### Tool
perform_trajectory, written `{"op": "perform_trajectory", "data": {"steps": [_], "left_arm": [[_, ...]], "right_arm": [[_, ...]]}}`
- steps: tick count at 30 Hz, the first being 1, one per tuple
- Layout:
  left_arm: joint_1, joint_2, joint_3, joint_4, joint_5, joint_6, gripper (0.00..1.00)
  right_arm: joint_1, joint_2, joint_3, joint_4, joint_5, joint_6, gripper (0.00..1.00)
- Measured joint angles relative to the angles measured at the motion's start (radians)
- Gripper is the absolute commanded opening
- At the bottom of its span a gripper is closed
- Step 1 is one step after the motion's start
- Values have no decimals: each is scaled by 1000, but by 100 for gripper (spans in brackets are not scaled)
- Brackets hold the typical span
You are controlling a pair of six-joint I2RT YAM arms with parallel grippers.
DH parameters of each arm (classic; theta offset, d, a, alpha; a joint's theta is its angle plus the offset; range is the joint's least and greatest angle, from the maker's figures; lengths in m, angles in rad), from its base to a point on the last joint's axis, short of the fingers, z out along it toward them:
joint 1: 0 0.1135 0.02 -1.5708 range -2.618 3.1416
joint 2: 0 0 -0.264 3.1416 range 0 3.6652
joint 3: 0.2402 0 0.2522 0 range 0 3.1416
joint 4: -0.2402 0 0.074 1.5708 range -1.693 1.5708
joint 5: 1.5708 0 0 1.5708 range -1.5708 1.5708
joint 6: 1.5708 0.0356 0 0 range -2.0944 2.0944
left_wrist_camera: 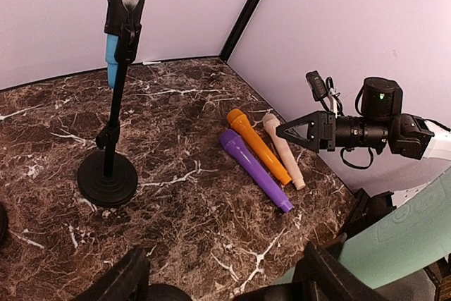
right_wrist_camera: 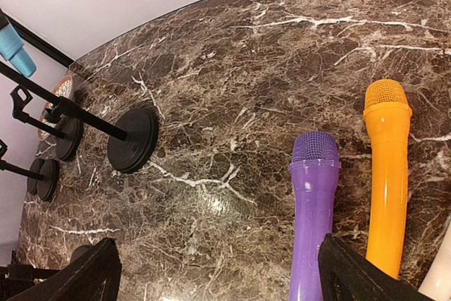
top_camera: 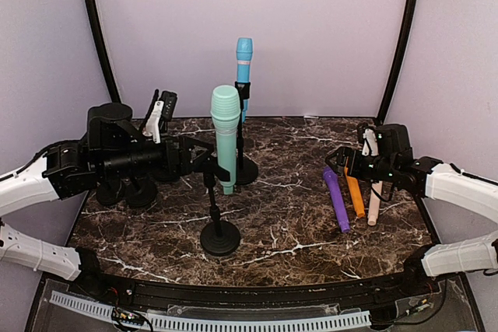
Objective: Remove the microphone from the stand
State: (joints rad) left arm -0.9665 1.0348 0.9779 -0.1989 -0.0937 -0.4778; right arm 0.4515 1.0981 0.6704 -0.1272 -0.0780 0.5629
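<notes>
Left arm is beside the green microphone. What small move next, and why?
Probably shift the left gripper until its open jaws straddle the green microphone; it sits in its stand, seemingly beside one jaw, not between them.

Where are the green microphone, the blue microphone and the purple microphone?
green microphone [top_camera: 226,126], top view, middle of its body
blue microphone [top_camera: 244,60], top view, its upper body
purple microphone [right_wrist_camera: 312,209], right wrist view, its handle

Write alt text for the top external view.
A mint-green microphone stands clipped in a black stand at centre, the left gripper beside it. Behind it a blue microphone sits in a second stand; at right, a purple microphone, an orange microphone and a beige microphone lie flat by the open right gripper.
</notes>
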Motion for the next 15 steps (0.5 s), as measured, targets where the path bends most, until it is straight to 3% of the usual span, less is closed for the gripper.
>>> {"op": "perform_trajectory", "data": {"steps": [15], "left_arm": [[5,11,-68,-39,0,43,77]], "right_arm": [[0,17,0,0,-5,0,99]]}}
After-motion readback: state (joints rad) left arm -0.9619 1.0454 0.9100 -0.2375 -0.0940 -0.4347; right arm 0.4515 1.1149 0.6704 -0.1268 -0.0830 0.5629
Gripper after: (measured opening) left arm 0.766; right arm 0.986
